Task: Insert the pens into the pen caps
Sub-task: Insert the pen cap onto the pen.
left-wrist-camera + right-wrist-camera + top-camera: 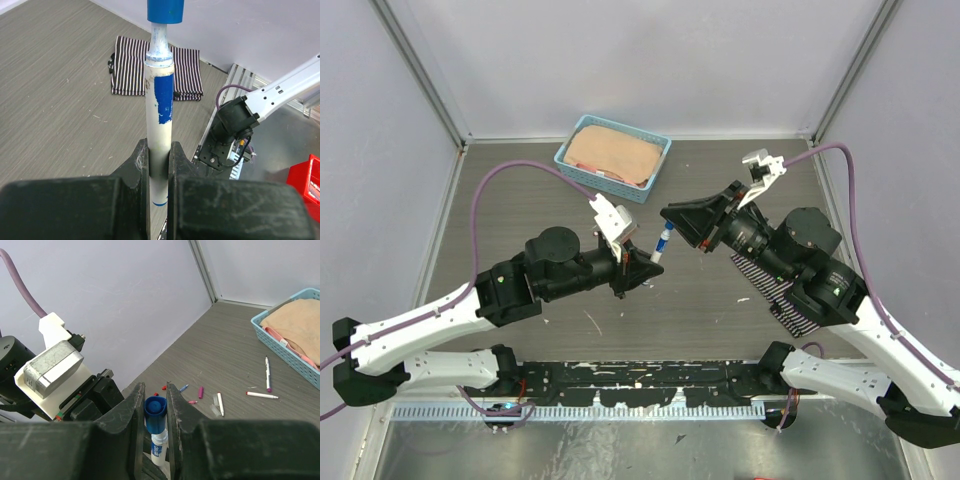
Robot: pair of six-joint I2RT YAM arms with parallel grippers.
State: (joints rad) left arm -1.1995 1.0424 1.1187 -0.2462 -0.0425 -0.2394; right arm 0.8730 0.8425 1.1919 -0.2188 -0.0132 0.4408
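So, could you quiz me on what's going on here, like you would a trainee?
1. True or false: the left gripper holds a pen.
2. The cap in the right gripper is: A red, B blue, C magenta?
3. Fill in: the blue basket holds a folded beige ____.
Key: 1 true; 2 B; 3 cloth.
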